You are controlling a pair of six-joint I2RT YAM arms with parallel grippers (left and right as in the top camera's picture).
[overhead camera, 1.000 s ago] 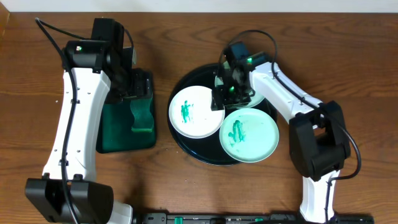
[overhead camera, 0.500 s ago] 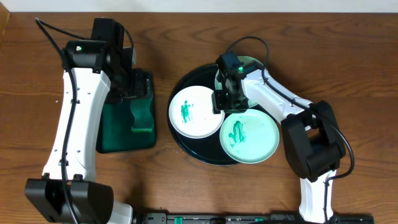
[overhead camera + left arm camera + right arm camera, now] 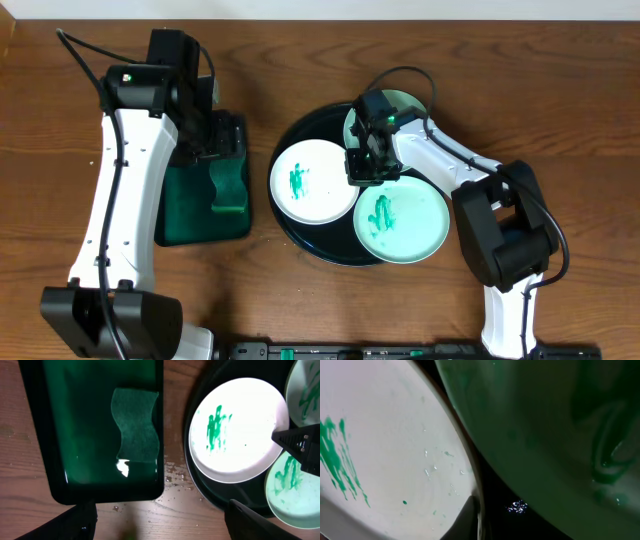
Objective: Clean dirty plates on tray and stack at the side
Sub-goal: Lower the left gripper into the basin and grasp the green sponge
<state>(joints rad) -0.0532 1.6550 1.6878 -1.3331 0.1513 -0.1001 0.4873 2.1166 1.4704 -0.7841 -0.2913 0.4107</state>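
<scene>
**Right gripper (image 3: 367,172) pressed together at the white plate (image 3: 310,185) rim**

Left gripper (image 3: 162,505) hangs spread wide. The counter (image 3: 300,300) bears the round black tray (image 3: 300,238) and a dark-green tray (image 3: 55,435). The black one also carries the front mint plate (image 3: 405,225) and rear mint plate (image 3: 405,101). A sponge (image 3: 137,425) lies in the green one.

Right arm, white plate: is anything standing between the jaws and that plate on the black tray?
Nothing visible does. The right gripper sits at the right rim of the white plate, jaws shut. The front mint plate lies beside it, not between.
</scene>
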